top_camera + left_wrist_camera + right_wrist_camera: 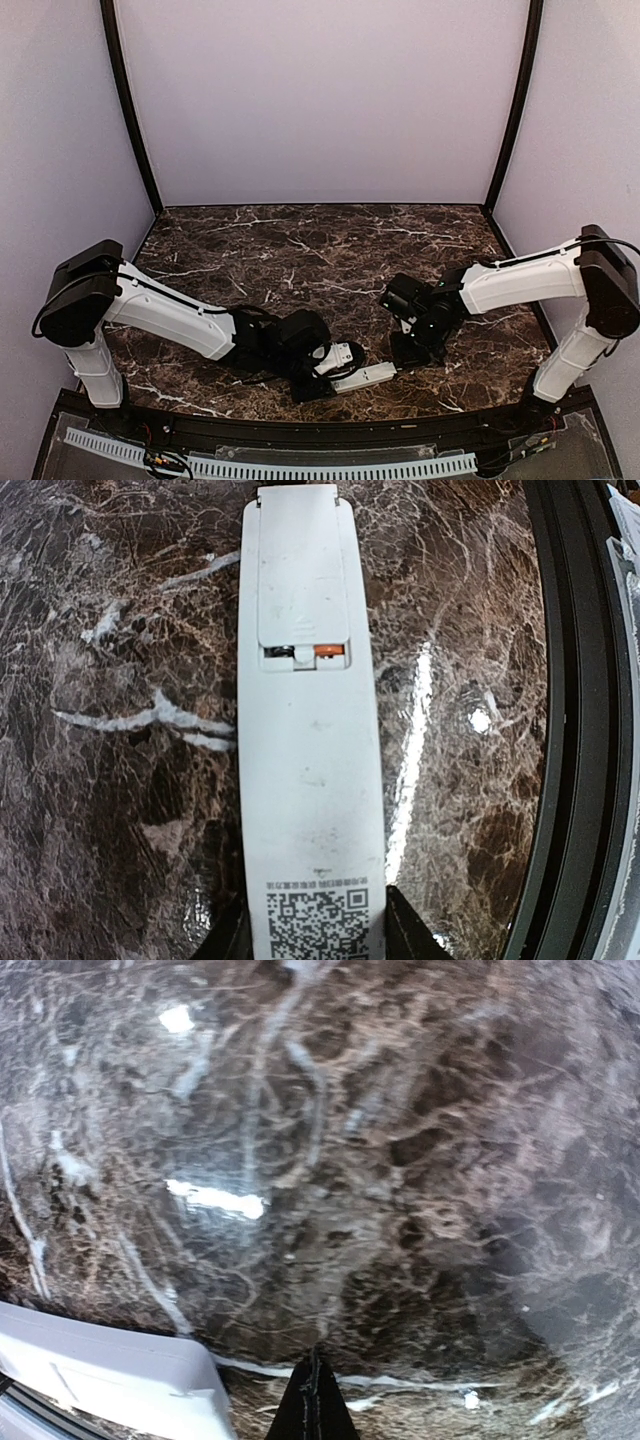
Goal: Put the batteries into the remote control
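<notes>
Where the remote control (368, 377) lies: back up on the dark marble tabletop (300, 250), near its front edge, between the two grippers.
Count, arms: two, one from each side, both bent low toward the middle.
Count, remotes: one, white and slim.
Count, batteries: two show, one orange-red and one black, only their ends visible.
Container, battery recess (280, 652): mostly covered by the battery cover (303, 570). A narrow slot stays uncovered at the cover's edge. The orange-red end sits in the slot's right part. The black end sits in the left part.
Left gripper (338, 372): closed on the remote's near end, its dark fingers (405, 935) pressed to both long edges beside a QR-code sticker (318, 920).
Right gripper (408, 352): shut and holding nothing, tips together just above the marble, just beside the remote's far end.
Only the left wrist view shows: cover, slot, battery ends and sticker.
Only the right wrist view shows: the closed tips with a white corner of the remote at lower left.
Only the overhead view shows: both arms at once.
</notes>
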{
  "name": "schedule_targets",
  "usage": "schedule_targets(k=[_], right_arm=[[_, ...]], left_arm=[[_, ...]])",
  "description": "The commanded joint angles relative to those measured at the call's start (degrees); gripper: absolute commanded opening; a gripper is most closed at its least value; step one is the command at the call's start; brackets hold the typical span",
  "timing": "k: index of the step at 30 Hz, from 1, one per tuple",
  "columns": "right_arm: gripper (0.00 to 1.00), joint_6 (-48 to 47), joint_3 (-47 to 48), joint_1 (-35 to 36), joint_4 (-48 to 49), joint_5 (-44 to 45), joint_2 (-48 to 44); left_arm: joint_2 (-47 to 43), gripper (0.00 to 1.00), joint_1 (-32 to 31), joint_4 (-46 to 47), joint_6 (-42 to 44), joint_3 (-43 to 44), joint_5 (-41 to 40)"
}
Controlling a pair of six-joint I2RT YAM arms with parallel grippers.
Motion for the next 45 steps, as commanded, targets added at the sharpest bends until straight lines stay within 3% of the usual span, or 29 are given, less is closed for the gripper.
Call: schedule_targets(k=[1,8,17,38,42,45], right_arm=[[0.00,1.1,-0.3,0.5,-5.1,4.0,-1.0],[0.00,1.3,-0.4,0.1,-6.8,5.9,-0.9],[0.00,4.7,7.0,8.2,1.6,-3.7,8.4],[0.00,-0.3,7.3,2.7,-10.7,6.8,0.3],[0.18,-3.3,5.0,0.4,-8.7,4.2,-4.6],[0.36,-5.2,-1.1,-2.7,0.3,-5.6,-10.5]], left_arm=[[0.8,0.21,-0.1,-2.2,-0.3,-1.5,1.2],[0.9,0.21,-0.1,-2.3,-0.1,-1.4,1.4],[1.2,0.21,-0.1,-2.0,0.1,-1.2,1.4],[1.2,0.20,-0.1,-3.2,0.3,-0.7,1.6],[1.2,0.20,-0.1,-3.5,0.6,-0.6,1.6],[1.2,0.21,-0.1,-3.4,0.8,-0.6,1.7]])
